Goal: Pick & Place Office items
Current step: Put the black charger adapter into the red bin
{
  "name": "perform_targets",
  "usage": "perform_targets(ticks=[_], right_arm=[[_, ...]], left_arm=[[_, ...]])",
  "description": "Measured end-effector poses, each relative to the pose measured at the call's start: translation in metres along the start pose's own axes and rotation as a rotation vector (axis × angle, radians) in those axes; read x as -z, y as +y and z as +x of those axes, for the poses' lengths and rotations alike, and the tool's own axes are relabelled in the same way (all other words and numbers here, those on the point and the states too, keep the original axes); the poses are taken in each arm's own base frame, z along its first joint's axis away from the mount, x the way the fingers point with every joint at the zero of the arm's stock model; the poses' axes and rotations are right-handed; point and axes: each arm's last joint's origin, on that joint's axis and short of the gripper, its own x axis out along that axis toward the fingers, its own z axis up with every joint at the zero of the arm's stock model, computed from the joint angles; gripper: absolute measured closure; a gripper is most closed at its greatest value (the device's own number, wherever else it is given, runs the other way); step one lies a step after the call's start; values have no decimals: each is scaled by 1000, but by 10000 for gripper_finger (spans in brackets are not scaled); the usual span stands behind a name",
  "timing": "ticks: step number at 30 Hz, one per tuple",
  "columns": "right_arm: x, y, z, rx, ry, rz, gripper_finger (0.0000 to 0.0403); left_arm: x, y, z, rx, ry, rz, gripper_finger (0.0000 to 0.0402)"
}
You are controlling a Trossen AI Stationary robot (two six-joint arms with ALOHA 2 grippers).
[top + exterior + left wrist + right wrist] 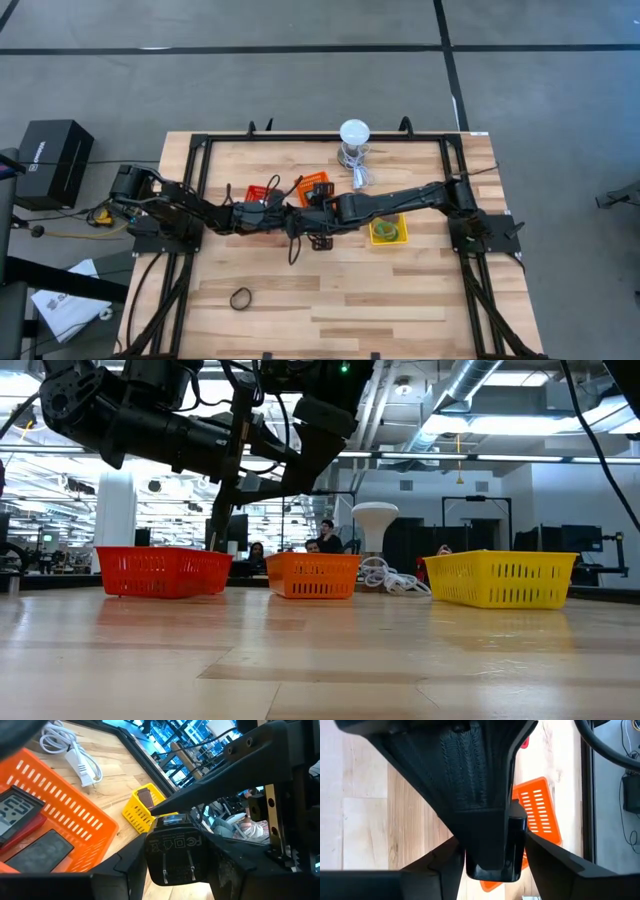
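Both grippers meet table centre, 6 o'clock of orange basket point(316, 187) | left gripper point(175, 855) clamps plug point(174, 851) | right gripper point(492, 855) clamps it too: handover likely.

Even bright overhead light, soft shadows, ceiling glare, blurred close foreground

i see both arms crossing just in front of the orange basket point(314, 187), crowding that middle strip. the red basket point(262, 193) and yellow basket point(388, 230) flank it, the lamp point(353, 134) stands behind. well in front of it, bare wood apart from one black ring point(241, 298).
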Motion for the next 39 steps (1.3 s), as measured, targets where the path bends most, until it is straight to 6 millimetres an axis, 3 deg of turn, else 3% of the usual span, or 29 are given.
perform_targets(ticks=[14, 20, 30, 39], right_arm=[[1, -1, -7, -6, 28, -10, 205], [-2, -10, -23, -6, 48, 46, 206], [9, -20, -42, 7, 185, 104, 205], [21, -16, -49, 15, 296, 49, 205]], left_arm=[[-1, -1, 0, 9, -7, -6, 239], [-1, -1, 0, 9, -7, -7, 244], [-1, -1, 0, 11, -5, -7, 243], [-1, -1, 0, 10, -3, -6, 238]])
